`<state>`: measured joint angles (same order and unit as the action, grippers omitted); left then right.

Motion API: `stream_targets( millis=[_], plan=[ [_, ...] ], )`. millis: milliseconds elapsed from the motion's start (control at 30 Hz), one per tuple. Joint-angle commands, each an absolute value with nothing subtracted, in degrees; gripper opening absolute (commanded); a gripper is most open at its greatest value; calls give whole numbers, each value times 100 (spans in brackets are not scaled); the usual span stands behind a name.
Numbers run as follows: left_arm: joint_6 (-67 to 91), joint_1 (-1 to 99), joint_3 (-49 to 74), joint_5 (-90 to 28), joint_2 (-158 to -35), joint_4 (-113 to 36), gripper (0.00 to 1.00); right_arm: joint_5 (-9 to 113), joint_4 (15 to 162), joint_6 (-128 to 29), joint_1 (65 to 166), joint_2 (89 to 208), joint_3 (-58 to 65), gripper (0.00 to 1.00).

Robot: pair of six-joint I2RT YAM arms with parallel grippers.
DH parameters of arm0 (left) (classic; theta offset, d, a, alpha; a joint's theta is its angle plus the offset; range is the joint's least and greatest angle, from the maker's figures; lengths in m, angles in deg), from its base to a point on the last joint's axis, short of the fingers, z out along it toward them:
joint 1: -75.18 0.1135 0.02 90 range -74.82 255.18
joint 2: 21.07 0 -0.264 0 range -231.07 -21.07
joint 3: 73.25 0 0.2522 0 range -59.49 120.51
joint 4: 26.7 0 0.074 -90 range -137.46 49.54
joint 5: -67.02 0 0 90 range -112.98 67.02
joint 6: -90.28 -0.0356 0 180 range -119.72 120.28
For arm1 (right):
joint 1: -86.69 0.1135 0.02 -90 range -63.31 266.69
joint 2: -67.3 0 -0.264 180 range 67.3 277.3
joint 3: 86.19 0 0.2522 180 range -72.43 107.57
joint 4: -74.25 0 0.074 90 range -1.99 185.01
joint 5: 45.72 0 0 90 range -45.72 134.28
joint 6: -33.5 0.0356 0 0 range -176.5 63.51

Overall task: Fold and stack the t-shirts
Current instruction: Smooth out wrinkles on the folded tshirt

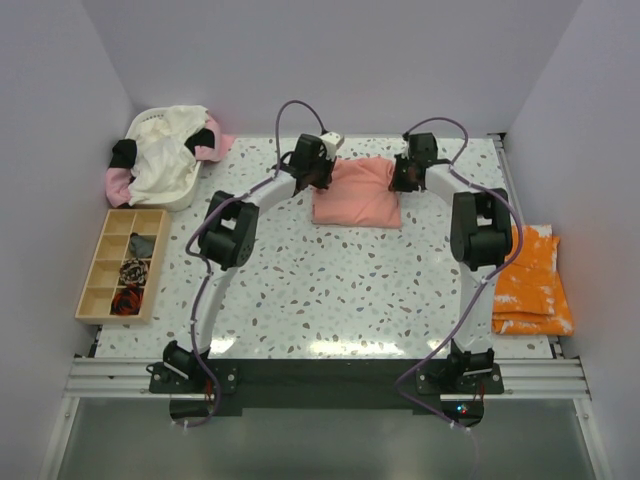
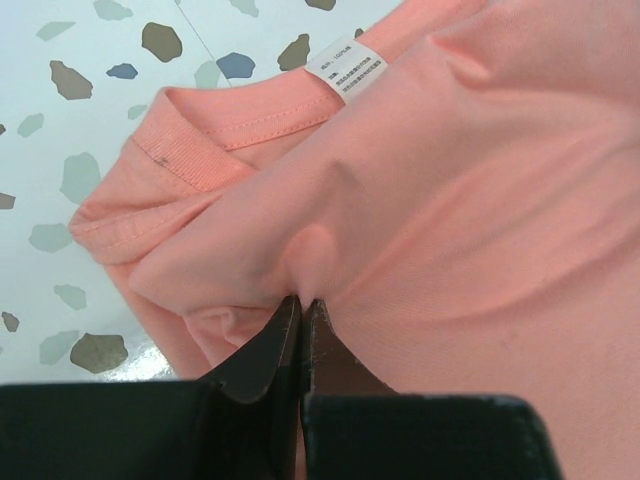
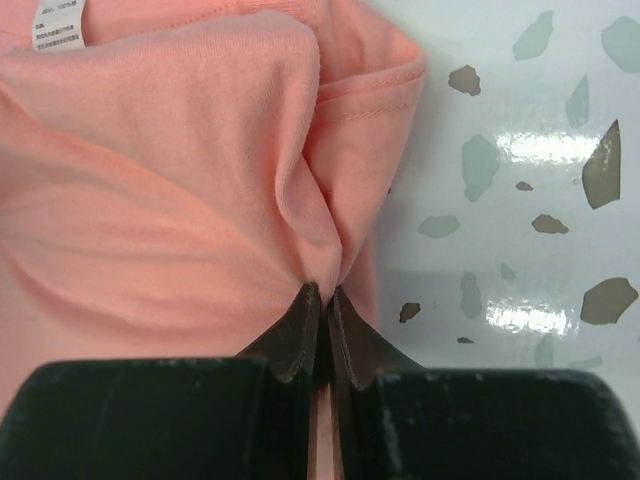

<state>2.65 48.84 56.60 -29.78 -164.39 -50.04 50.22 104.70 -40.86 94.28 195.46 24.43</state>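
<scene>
A salmon-pink t-shirt (image 1: 357, 193) lies folded at the far middle of the table, its white neck label (image 2: 346, 72) showing. My left gripper (image 1: 318, 172) pinches a fold of the pink cloth (image 2: 440, 200) at the shirt's far left corner, jaws shut on it. At the far right corner my right gripper (image 1: 404, 176) is shut on a pinch of the same shirt (image 3: 180, 200). An orange t-shirt with white splotches (image 1: 529, 280) lies folded at the table's right edge. Cream and pink shirts (image 1: 170, 155) are heaped in a white basket (image 1: 183, 201) at the far left.
A wooden compartment tray (image 1: 103, 263) with small dark items sits at the left edge. White walls close in the table on three sides. The speckled tabletop (image 1: 330, 290) stretches between the arms and the pink shirt.
</scene>
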Motion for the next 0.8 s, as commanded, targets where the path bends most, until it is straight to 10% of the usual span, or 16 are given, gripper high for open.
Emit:
stream_targets(
  millis=[0,200,300,433,767],
  plan=[
    [-147,5137,5346,-2315,-16240,-5224,0,4526,10506,-4146,9310,19053,2188,5],
    [-288,5145,5187,-1446,-16082,-5233,15,3761,10761,-4217,9310,18842,2197,5],
    [-359,5154,5091,-1200,-16002,-5206,51,3419,10691,-4217,9310,18737,2092,18],
    [-350,5154,4827,-568,-15748,-4996,76,3085,10726,-4191,9310,18622,2109,47],
    [-192,5145,5116,-1067,-15396,-5004,88,4663,10366,-3989,9319,18752,2564,53]
  ],
)
